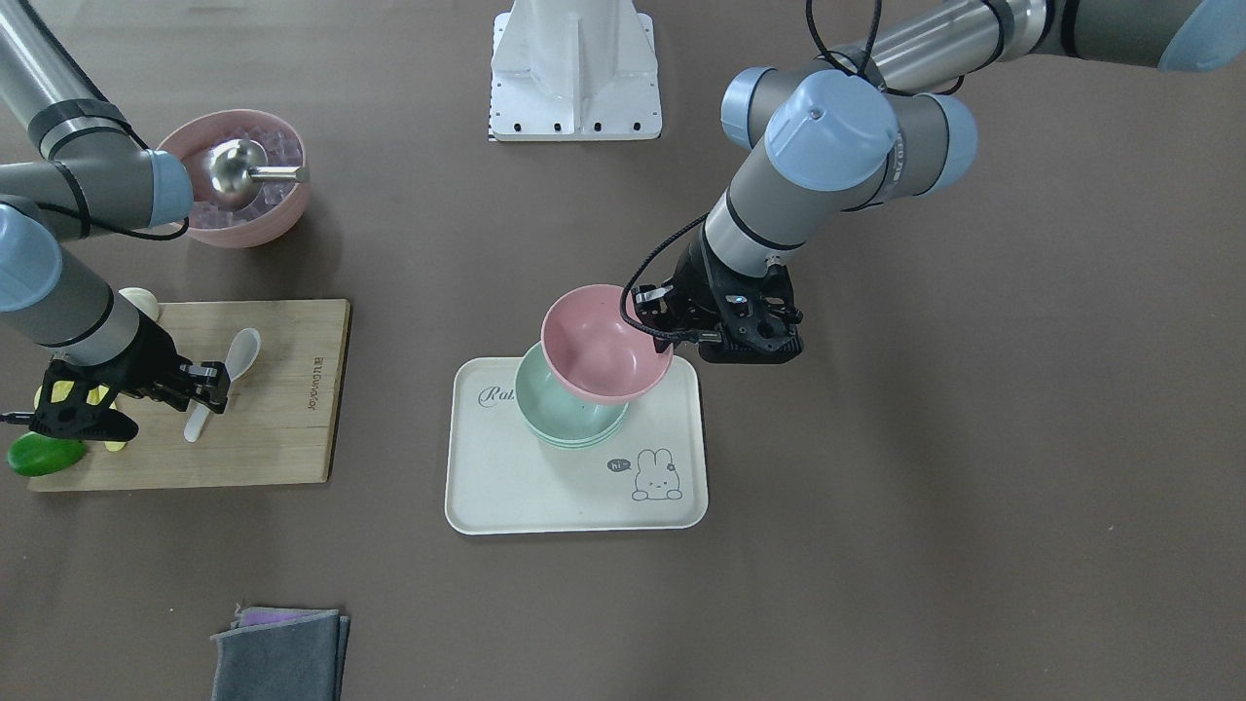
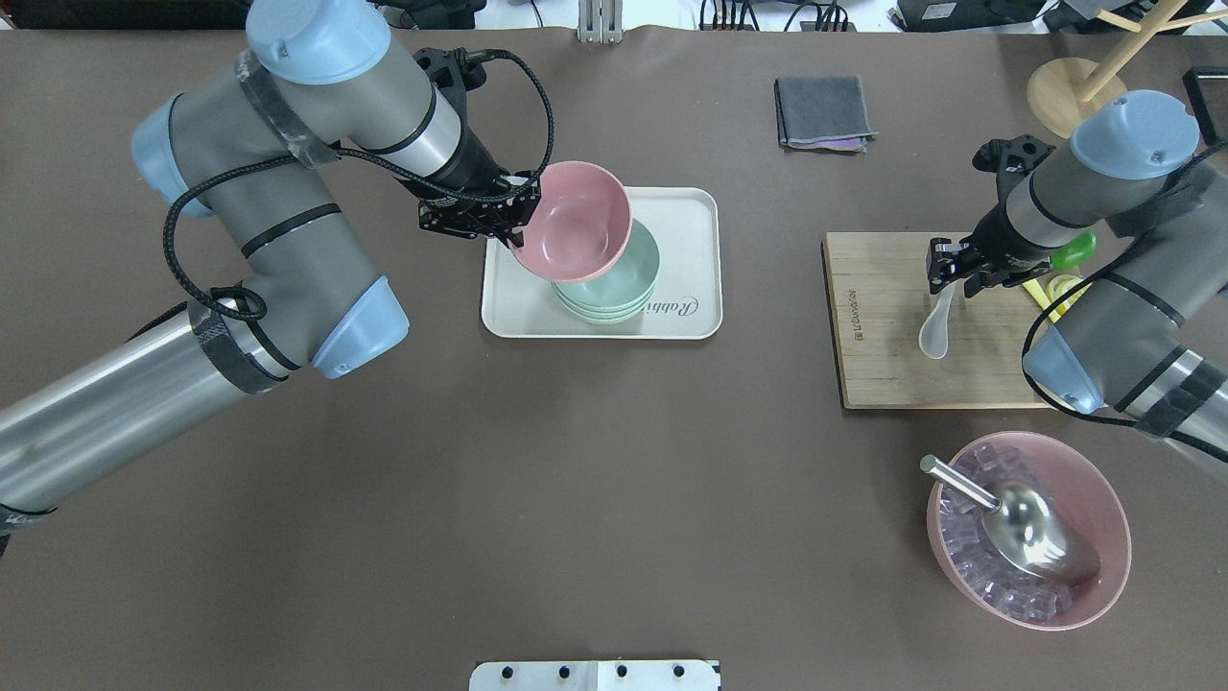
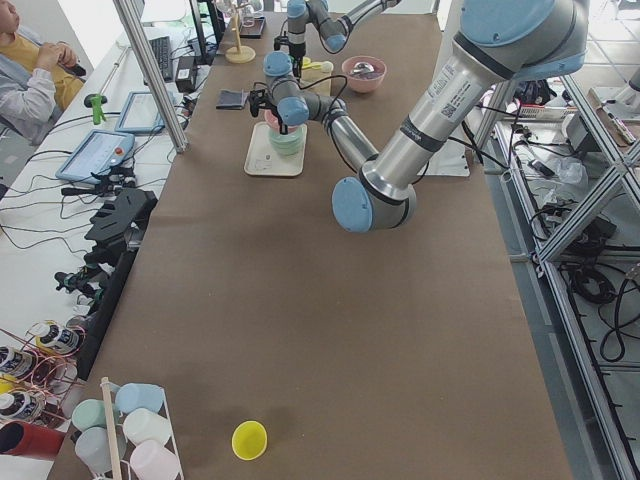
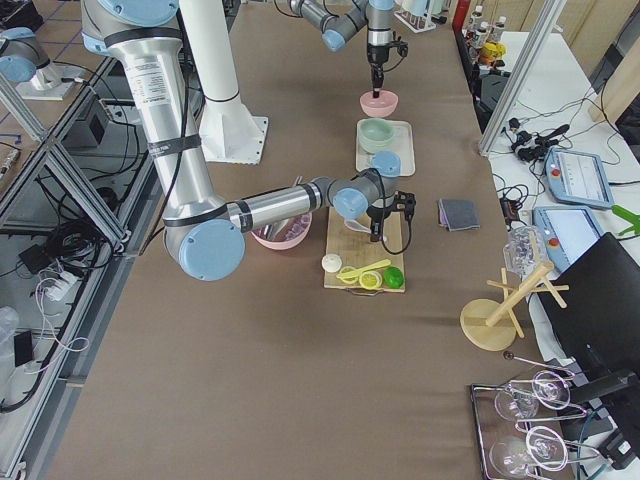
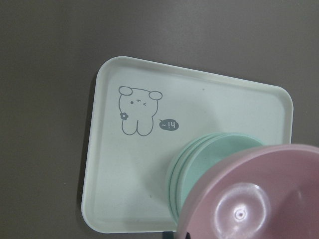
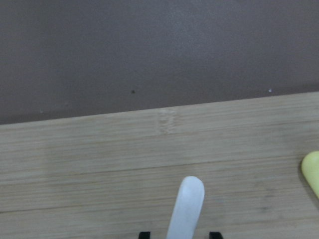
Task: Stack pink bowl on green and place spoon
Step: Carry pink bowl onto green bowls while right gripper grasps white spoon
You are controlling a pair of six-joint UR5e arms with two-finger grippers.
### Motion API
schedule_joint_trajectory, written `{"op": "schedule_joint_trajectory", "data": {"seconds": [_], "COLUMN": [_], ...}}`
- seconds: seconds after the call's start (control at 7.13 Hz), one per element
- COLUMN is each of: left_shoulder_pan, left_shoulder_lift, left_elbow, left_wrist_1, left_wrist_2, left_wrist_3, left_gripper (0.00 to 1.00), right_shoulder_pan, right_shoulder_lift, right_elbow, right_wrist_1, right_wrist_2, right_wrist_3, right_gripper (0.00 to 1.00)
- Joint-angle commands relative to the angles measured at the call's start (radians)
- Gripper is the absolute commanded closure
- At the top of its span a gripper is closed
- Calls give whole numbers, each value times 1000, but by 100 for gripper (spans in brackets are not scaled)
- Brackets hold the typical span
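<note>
Above stacked green bowls, glossy pink bowl tilted, smooth, empty

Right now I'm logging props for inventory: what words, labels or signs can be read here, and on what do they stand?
"Rabbi": script on the cream rectangular tray, rest hidden by the stacked green bowls.
"hi~": dark speech bubble beside the rabbit drawing on that tray.
Engraved line on the wooden cutting board: too small to read.

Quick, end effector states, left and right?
Left end effector: closed on the pink bowl rim.
Right end effector: open, straddling the white spoon.
</note>
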Motion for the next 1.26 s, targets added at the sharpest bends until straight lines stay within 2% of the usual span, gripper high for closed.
{"op": "schedule_joint_trajectory", "data": {"seconds": [0.0,0.28,0.56,0.7,1.12], "left_shoulder_pan": [15,32,37,37,40], "left_shoulder_lift": [-5,-23,-104,-106,-111], "left_elbow": [12,24,133,141,156], "left_wrist_1": [-9,-3,-9,-9,-19], "left_wrist_2": [16,19,42,43,43], "left_wrist_3": [6,0,0,0,-5], "left_gripper": [100,100,100,100,100], "right_shoulder_pan": [-5,-5,-5,-5,-8], "right_shoulder_lift": [0,1,1,1,1], "right_elbow": [6,6,8,8,10], "right_wrist_1": [0,0,0,0,0], "right_wrist_2": [12,19,19,19,19], "right_wrist_3": [13,13,13,13,13], "right_gripper": [58,58,62,69,98]}}
